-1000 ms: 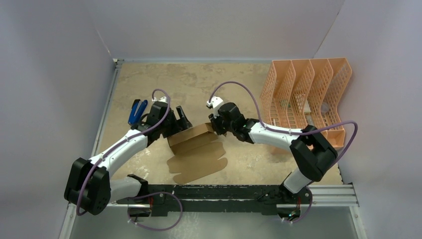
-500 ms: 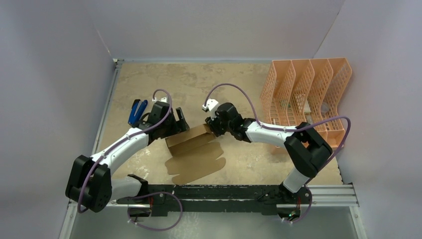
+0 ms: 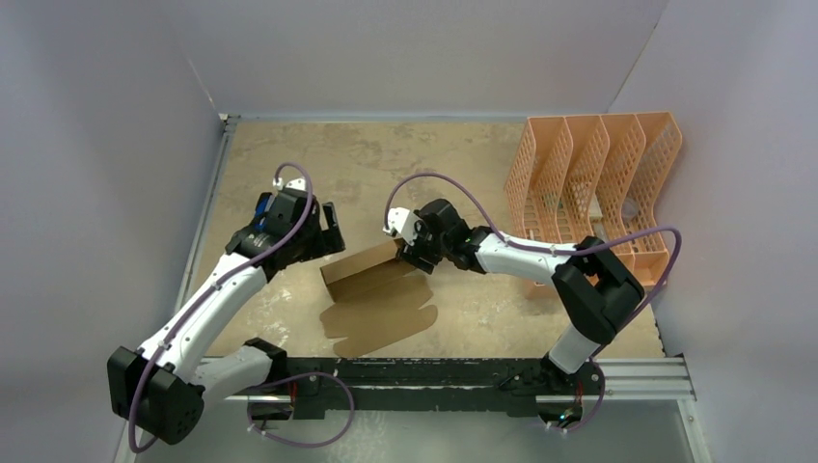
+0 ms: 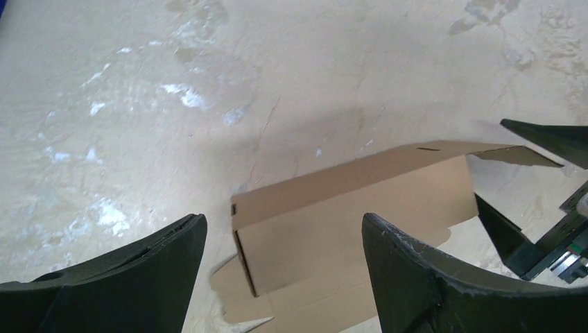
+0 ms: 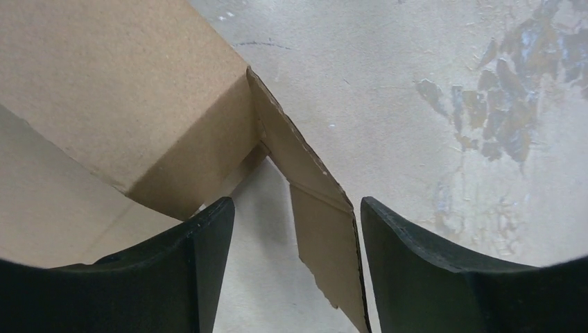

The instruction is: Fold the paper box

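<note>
Seen from above and behind the two arms, a mottled tan table [image 3: 415, 154] closed in by pale walls. Near its middle, a little toward the near edge, the paper box [image 3: 371, 270] of plain brown cardboard, only half formed: one long strip folded up into a low raised ridge running slantwise, the rest of the sheet lying flat on the table on the near side, with rounded tabs along its edge. Just left of the ridge's left end, the left gripper [image 3: 332, 231], black, jaws spread wide, gripping nothing and standing apart from the cardboard. Through the left wrist camera, two dark fingers [image 4: 125, 284] low in view, with the box's left corner and long side wall showing beyond the gap between them and bare table all around. At the ridge's right end, the right gripper [image 3: 399, 253], jaws parted and clamped on nothing. Through the right wrist camera, the brown top of the box filling the upper left, and a loose end flap hanging off its corner, slanting down into the open gap between the fingers [image 5: 451, 277], closer to the right-hand one; impossible to tell whether touching it. At the table's far right, well apart from the box, a peach-orange perforated file organiser [image 3: 588, 183] standing by the side wall.
</note>
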